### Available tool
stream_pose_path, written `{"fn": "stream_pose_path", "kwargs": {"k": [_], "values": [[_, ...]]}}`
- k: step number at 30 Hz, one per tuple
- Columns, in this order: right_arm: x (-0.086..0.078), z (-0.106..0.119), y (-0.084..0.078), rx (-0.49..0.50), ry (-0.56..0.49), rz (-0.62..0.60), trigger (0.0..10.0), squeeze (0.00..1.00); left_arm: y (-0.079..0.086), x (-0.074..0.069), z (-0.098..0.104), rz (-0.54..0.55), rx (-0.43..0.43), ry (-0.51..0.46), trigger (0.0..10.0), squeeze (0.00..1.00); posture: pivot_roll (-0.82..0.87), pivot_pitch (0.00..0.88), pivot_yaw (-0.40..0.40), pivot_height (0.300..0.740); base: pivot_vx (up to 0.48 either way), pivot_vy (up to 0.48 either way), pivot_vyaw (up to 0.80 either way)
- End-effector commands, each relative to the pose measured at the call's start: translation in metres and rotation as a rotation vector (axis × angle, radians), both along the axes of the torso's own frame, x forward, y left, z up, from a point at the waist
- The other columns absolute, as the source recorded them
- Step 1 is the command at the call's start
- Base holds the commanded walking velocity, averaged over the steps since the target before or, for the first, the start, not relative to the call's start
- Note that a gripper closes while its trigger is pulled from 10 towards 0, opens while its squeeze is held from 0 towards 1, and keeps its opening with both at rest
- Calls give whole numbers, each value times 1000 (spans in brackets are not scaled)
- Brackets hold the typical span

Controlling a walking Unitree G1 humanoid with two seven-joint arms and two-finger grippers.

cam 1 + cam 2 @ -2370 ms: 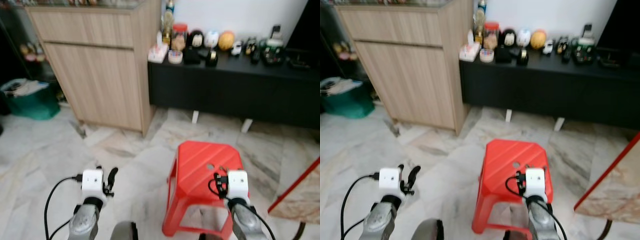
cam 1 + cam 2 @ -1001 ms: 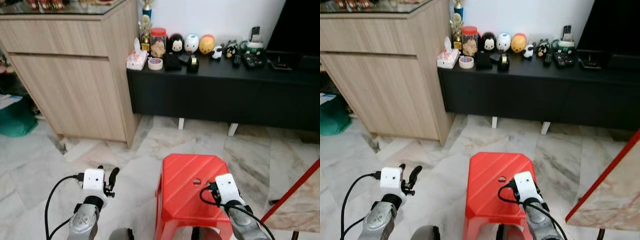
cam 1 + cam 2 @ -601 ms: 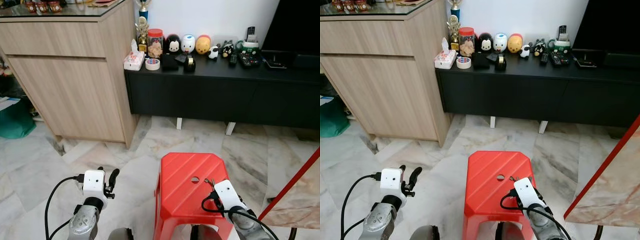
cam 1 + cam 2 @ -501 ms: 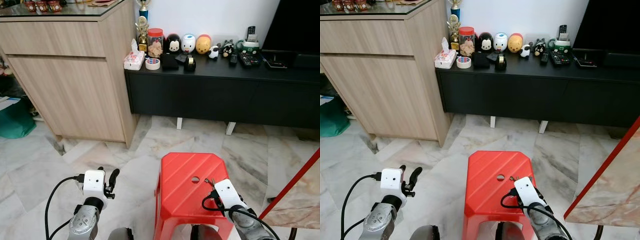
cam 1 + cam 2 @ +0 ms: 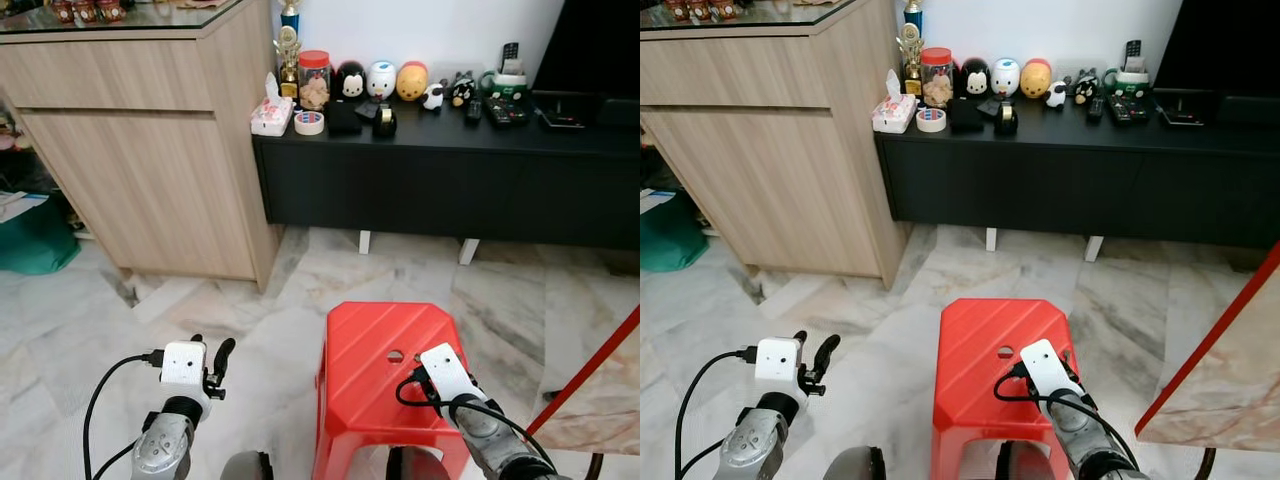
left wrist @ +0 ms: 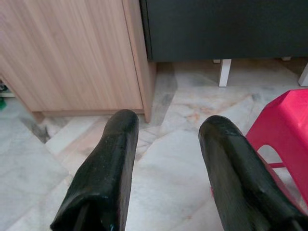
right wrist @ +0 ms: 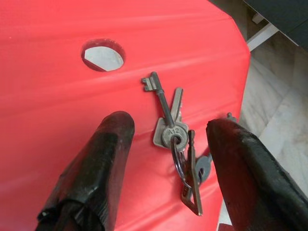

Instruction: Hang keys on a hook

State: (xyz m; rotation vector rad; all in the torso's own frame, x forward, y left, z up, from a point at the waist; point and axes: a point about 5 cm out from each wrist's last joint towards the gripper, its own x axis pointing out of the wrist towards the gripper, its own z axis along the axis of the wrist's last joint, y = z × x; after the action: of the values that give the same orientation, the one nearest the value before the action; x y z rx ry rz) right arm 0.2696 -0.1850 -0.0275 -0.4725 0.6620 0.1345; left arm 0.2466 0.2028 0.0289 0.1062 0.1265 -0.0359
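The keys (image 7: 175,144) lie flat on the red stool (image 7: 57,96), a small bunch on one ring, directly ahead of the right gripper (image 7: 166,159) and between the lines of its two fingers (image 7: 103,159). The fingers are spread wide with nothing in them, one on each side of the bunch; whether they touch the seat cannot be told. Just beyond the keys, further from the gripper, is the round hole (image 7: 102,54) in the seat.

The left gripper (image 6: 166,159) is parted as well and empty, held high over the marble floor (image 6: 168,159), with the stool's edge off to its right and a wooden cabinet (image 6: 67,53) ahead of it.

By the look of it the task is barely begun. The keys are not yet gripped or lifted, so the pick-up is the step in hand: closing on the bunch, most likely at the ring or the key heads. After that comes carrying them to a hook and slipping the ring over it. No hook can be made out among the things on the black sideboard (image 5: 450,170) beyond the stool.
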Motion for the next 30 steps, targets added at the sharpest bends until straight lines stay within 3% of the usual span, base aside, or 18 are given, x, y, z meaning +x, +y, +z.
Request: {"fn": "stream_pose_path", "kwargs": {"k": [1, 16, 17, 18, 19, 20, 23, 24, 25, 26, 30], "values": [[3, 1, 1, 8, 1, -17, 10000, 0, 3, -2, 1, -7, 18, 8, 10000, 0, 72, 50, 26, 617, 0, 0, 0], [8, 7, -11, 4, -9, -115, 10000, 0, 3, -3, 5, -8, 23, 11, 10000, 0, 81, 63, 32, 617, 0, 0, 0], [8, 6, -12, 13, -7, -119, 6941, 0, 3, -3, 5, -8, 24, 11, 10000, 0, 84, 66, 31, 617, 0, 0, 0], [7, 6, -12, 13, -5, -119, 3137, 0, 3, -3, 5, -7, 24, 11, 10000, 0, 85, 67, 31, 617, 0, 0, 0], [7, 6, -12, 13, -4, -120, 3137, 0, 3, -3, 5, -6, 24, 10, 10000, 0, 85, 67, 31, 617, 0, 0, 0], [7, 6, -12, 15, -3, -120, 0, 0, 3, -3, 5, -6, 25, 11, 10000, 0, 86, 68, 31, 617, 0, 0, 0], [5, 4, -11, 20, 7, -121, 0, 0, 4, -5, 5, -8, 27, 15, 10000, 0, 87, 72, 33, 617, 0, 0, 0], [5, 4, -11, 20, 9, -122, 4000, 0, 4, -5, 5, -8, 28, 16, 10000, 0, 87, 72, 33, 617, 0, 0, 0], [5, 4, -10, 19, 14, -120, 9294, 0, 4, -5, 5, -9, 28, 17, 10000, 0, 88, 74, 34, 617, 0, 0, 0], [4, 3, -10, 17, 19, -119, 10000, 0, 4, -6, 5, -10, 30, 18, 10000, 0, 89, 76, 35, 617, 0, 0, 0], [3, 2, -10, 12, 27, -124, 10000, 0, 4, -7, 5, -11, 32, 21, 10000, 0, 90, 79, 36, 617, 0, 0, 0]]}}
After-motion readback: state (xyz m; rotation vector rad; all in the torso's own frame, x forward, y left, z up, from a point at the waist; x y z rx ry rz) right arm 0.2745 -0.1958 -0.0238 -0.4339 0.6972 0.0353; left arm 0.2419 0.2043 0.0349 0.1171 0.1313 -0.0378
